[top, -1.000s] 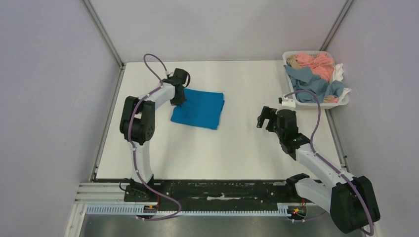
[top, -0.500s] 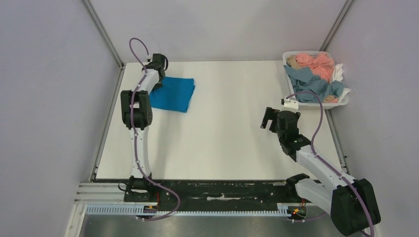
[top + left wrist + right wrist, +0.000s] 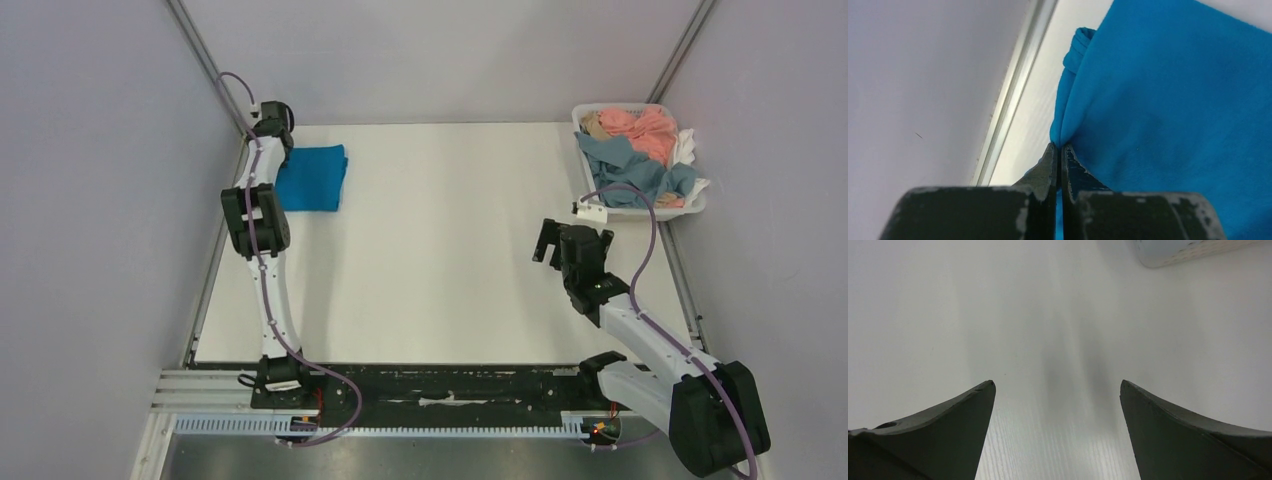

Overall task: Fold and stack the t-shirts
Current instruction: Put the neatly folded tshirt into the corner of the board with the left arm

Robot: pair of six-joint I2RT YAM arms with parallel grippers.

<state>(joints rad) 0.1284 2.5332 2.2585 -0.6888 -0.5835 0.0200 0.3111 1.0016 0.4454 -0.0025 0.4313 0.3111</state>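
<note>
Top external view shows the blue shirt [image 3: 312,178] lying folded in the far left corner of the worktop [image 3: 450,260]. A second ago it lay nearer the middle. The left arm has dragged it far and left, right up beside the wall. The shirt has stayed folded on the way.

Up close, the left claw [image 3: 1058,148] is clenched on the left edge of the blue shirt. A small bunch of cloth is pinched between its tips. The shirt lies flat on the worktop to the right of the claw.

The right claw [image 3: 1058,385] is spread wide and holds nothing. It hangs over bare worktop, near the basket [image 3: 640,212] at the far right, and has hardly moved. More shirts [image 3: 635,150] lie in a heap in that basket, pink, grey-blue and some white.

So the first shirt looks done and parked where the stack can start. I think the left claw only needs to let go now. Then the right claw is well placed to fetch another shirt from the basket.
</note>
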